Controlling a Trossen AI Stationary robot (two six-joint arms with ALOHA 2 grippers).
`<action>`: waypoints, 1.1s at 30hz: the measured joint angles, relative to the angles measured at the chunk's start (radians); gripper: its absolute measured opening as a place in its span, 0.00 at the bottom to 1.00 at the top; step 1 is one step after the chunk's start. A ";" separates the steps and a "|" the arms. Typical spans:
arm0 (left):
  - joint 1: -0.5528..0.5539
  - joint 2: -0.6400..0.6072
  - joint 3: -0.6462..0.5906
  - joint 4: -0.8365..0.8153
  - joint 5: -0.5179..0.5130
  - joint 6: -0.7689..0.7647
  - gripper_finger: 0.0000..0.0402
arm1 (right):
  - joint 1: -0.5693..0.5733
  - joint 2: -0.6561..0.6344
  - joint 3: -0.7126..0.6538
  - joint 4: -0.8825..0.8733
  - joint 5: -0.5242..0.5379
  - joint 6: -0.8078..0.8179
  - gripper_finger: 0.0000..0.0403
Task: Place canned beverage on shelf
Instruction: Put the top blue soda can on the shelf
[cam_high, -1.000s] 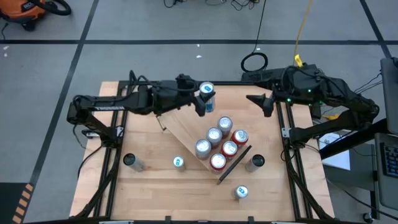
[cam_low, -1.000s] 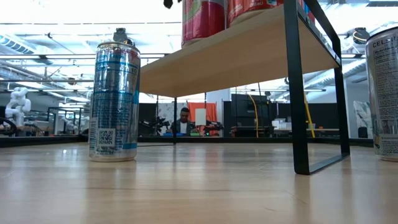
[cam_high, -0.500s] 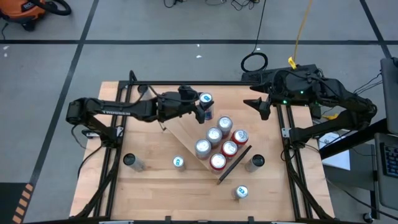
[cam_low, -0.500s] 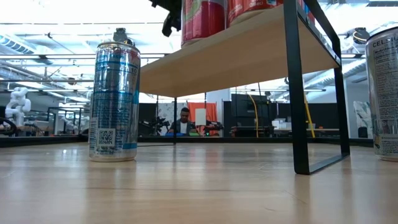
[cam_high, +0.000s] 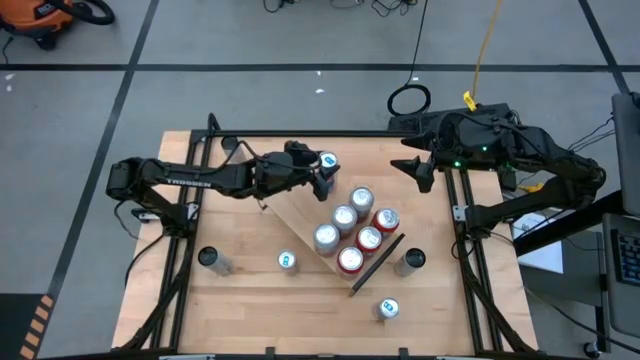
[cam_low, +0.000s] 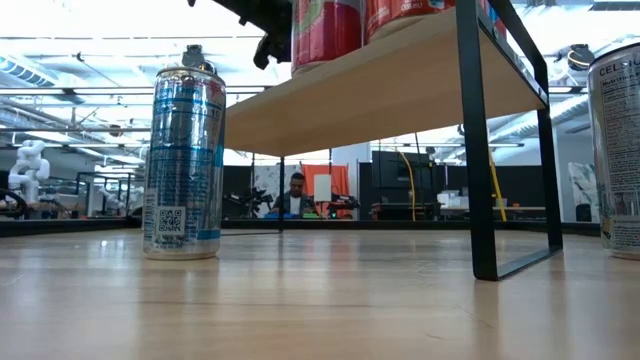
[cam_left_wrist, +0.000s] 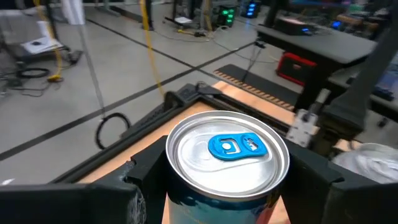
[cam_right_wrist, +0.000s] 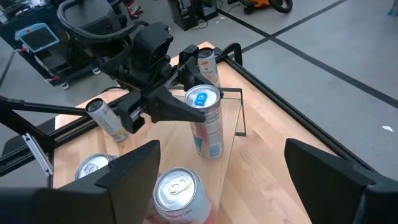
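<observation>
The shelf (cam_high: 300, 212) is a light-wood board lying slantwise mid-table, with a thin black rail (cam_right_wrist: 239, 112) at its near end. Several silver and red cans (cam_high: 356, 228) stand on it in two rows. My left gripper (cam_high: 322, 172) is shut on a silver can with a blue tab (cam_high: 326, 161), upright over the board's far end. Whether its bottom rests on the board I cannot tell. My right gripper (cam_high: 420, 172) hangs open, high over the table's far right corner, holding nothing. My left gripper pinches the can's side wall (cam_right_wrist: 194, 111) between its two fingers (cam_left_wrist: 146, 171), high up, just below the rim. The fingers come in nearly level from the table's left. The can sits upright between them, its top (cam_left_wrist: 227, 155) showing.
Loose cans stand on the table: one near left (cam_high: 208, 258), one in front of the shelf (cam_high: 288, 262), one at the right (cam_high: 410, 260), one near the front edge (cam_high: 388, 309). In the low view a blue-and-silver can (cam_low: 183, 155) stands beside the shelf's black leg (cam_low: 478, 150).
My left gripper has come down with the can toward the shelf's far end; the can has stayed upright in the hold. My right gripper has kept its place.
</observation>
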 joint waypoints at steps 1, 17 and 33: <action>-0.001 0.000 0.000 -0.006 -0.014 -0.001 0.58 | 0.000 0.001 0.000 0.000 0.000 0.003 0.80; -0.023 0.000 0.000 -0.063 -0.097 -0.056 0.58 | 0.000 0.048 0.000 0.039 0.002 -0.005 0.80; -0.024 0.026 -0.001 -0.021 -0.110 -0.051 0.58 | 0.000 0.076 0.000 0.073 0.001 -0.015 0.80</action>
